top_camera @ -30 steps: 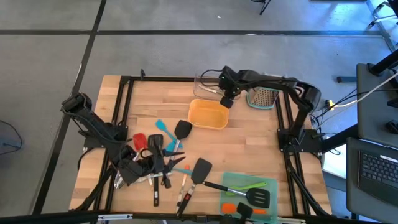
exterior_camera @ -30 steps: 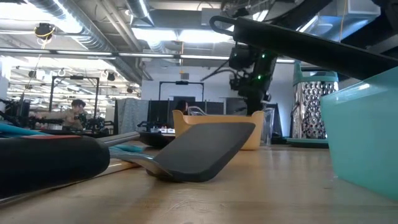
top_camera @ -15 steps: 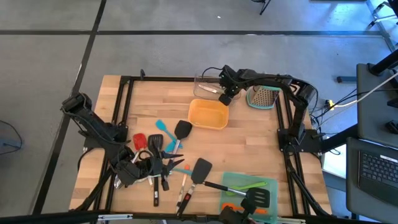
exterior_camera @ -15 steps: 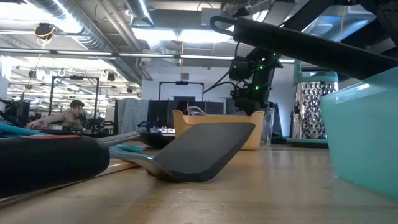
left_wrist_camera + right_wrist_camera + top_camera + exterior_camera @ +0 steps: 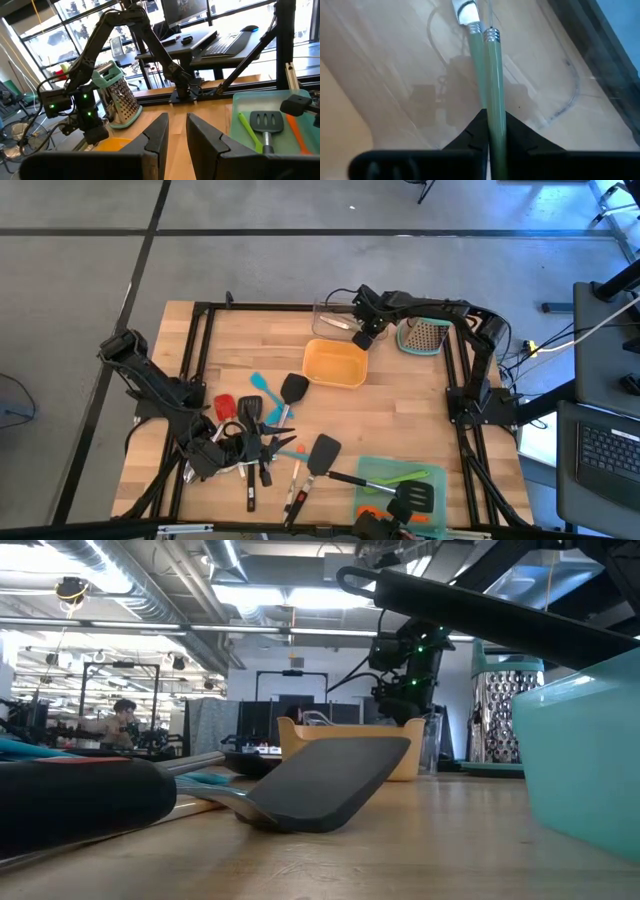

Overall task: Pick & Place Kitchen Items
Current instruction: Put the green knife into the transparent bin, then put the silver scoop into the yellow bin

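Where left arm reaches in over near-left of worktop [image 5: 400, 410]: left tool [image 5: 205, 455] high above utensil pile [image 5: 255, 445], fingers a narrow gap apart, nothing visible betw. them in left wrist view.

Pile: black-handled pieces, knives, tongs, tangled and overlapping. Just beyond it, red spatula [image 5: 224, 406], teal tool [image 5: 258, 383], black spatula [image 5: 293, 389], each lying loose. Nearer the front edge, larger black spatula [image 5: 322, 451], handle running toward that edge.

Handling, as a judgement: all light and stiff along the handle; silicone heads soft and likely to flex; steel parts prob. slippery. Best taken mid-handle, across the narrow width. Tangled pieces apt to drag neighbours up with them.

Containers, moving right:
- Orange tray [image 5: 335, 364], centre of worktop, looks to hold nothing.
- Clear tray [image 5: 335, 318], far edge, just behind orange one. Right tool [image 5: 362, 335] over its right end, fingers pressed close on pale green handle [image 5: 492, 90], steel ferrule at its far end. Second green handle [image 5: 476, 55] w/ white collar alongside, touching or nearly so. Cannot tell whether held handle rests on tray floor.
- Teal-green tray, near-right: green tool [image 5: 405, 477], slotted black spatula [image 5: 415, 498], orange tool [image 5: 370, 515] inside.

Far right: steel grater [image 5: 428, 336] w/ teal top, beside the right tool, not among the items to move.
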